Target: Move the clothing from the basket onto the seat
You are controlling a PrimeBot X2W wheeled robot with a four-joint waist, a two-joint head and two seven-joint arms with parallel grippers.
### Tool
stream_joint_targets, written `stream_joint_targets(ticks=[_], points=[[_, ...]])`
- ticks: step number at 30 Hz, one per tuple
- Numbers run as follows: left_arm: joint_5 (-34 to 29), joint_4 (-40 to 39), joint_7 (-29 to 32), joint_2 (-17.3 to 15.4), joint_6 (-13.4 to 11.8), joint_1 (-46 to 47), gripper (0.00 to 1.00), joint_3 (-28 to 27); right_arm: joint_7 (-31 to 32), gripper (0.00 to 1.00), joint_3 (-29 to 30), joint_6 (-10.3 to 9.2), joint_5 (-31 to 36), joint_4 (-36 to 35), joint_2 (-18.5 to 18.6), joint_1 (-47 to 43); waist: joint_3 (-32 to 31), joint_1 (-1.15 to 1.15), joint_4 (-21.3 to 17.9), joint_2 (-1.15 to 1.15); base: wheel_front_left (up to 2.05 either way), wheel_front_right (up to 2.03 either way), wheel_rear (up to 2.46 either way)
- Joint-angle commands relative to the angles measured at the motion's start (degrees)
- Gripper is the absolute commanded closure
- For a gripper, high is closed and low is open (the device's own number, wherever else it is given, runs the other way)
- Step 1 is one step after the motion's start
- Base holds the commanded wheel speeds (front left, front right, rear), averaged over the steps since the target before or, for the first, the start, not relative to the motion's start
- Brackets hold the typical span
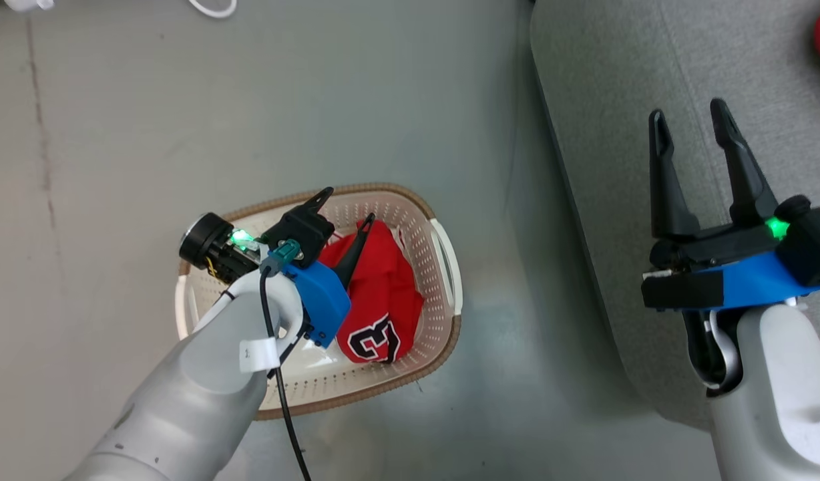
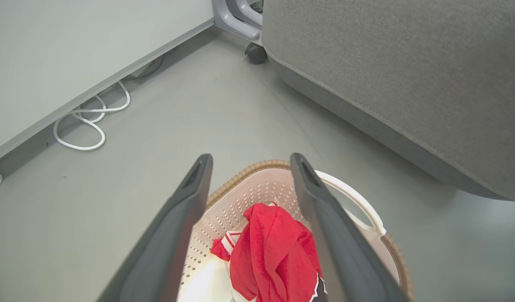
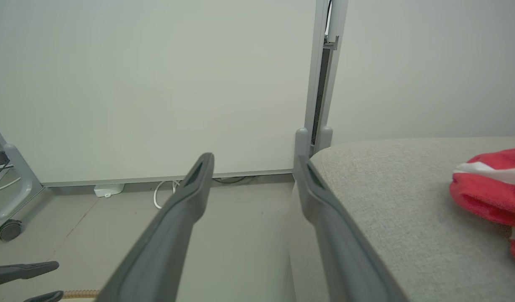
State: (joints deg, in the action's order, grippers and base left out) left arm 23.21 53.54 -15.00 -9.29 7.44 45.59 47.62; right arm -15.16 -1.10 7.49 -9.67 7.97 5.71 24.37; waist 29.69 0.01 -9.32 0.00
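Your left gripper (image 1: 348,205) hangs over the basket (image 1: 420,230), lower centre-left in the head view, fingers spread wide with nothing pinched between them. The red jersey (image 1: 376,294) lies bunched in the right half of that basket, its black-and-white numeral showing at the lower end. In the left wrist view the cloth sits right in the gap between your two fingers, low in the frame; whether a tip brushes the fabric yet, I cannot tell.

Over on the right side of the head view, your right gripper (image 1: 688,108) is poised above the grey seat (image 1: 650,60), claw spread too and holding nothing. The striped red garment (image 3: 488,184) rests on the cushion at the right edge of the right wrist view, so by the look of it half the job is done.

That puts you at the reach for the last piece. The next move calls for a drop straight down so both fingers straddle the raised fold of the jersey, then a firm close on a thick bunch, not a single layer. Keep the tips off the perforated wall and the white handle on the right. Lift high enough that the trailing hem clears the brown rim, then swing right across the floor (image 1: 503,133) toward the seat.
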Motion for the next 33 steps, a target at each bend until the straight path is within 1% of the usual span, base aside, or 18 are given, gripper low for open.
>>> stream_joint_targets(ticks=[1, 9, 13, 14, 15, 26, 33], points=[[1.62, 1.98, 0.14, -0.35, 0.03, 2.49, 0.0, 2.47, 0.01, 0.0, -0.14, 0.01, -0.09, -0.64, -0.3, 2.05, 4.32, -0.01, -1.14, 0.0, 0.0, 0.0, 0.0], [7.16, 6.76, 3.1, -0.76, 0.04, 7.47, 0.0, 12.13, 0.01, 0.0, -0.67, 0.01, -0.34, -1.87, -0.86, 5.35, 11.29, -0.01, -2.48, 0.0, 0.0, 0.0, 0.0], [10.12, 8.38, 5.29, -0.87, 0.04, 9.11, 0.0, 15.62, 0.01, 0.0, -0.43, 0.01, -0.25, -2.47, -1.12, 6.44, 14.34, -0.01, -2.87, 0.0, 0.0, 0.0, 0.0], [10.12, 8.38, 5.29, -0.87, 0.04, 9.11, 0.0, 15.62, 0.01, 0.0, -0.43, 0.01, -0.25, -2.47, -1.12, 6.44, 14.34, -0.01, -2.87, 0.0, 0.0, 0.0, 0.0], [11.8, 9.15, 6.94, -0.89, 0.04, 9.58, 0.0, 17.19, 0.01, 0.0, -0.27, 0.01, -0.2, -2.72, -1.18, 6.7, 15.6, -0.01, -2.98, 0.0, 0.0, 0.0, 0.0], [18.22, 10.35, 13.13, -1.55, 0.04, 12.57, 0.0, 23.01, 0.01, 0.0, 0.3, 0.01, -0.2, -3.83, -1.37, 8.29, 21.08, -0.01, -3.13, 0.0, 0.0, 0.0, 0.0], [18.84, 11.3, 13.79, -2.36, 0.04, 14.5, 0.0, 24.86, 0.01, 0.0, 0.16, 0.01, -0.46, -4.62, -1.73, 8.75, 24.8, -0.01, -3.93, 0.0, 0.0, 0.0, 0.0]])
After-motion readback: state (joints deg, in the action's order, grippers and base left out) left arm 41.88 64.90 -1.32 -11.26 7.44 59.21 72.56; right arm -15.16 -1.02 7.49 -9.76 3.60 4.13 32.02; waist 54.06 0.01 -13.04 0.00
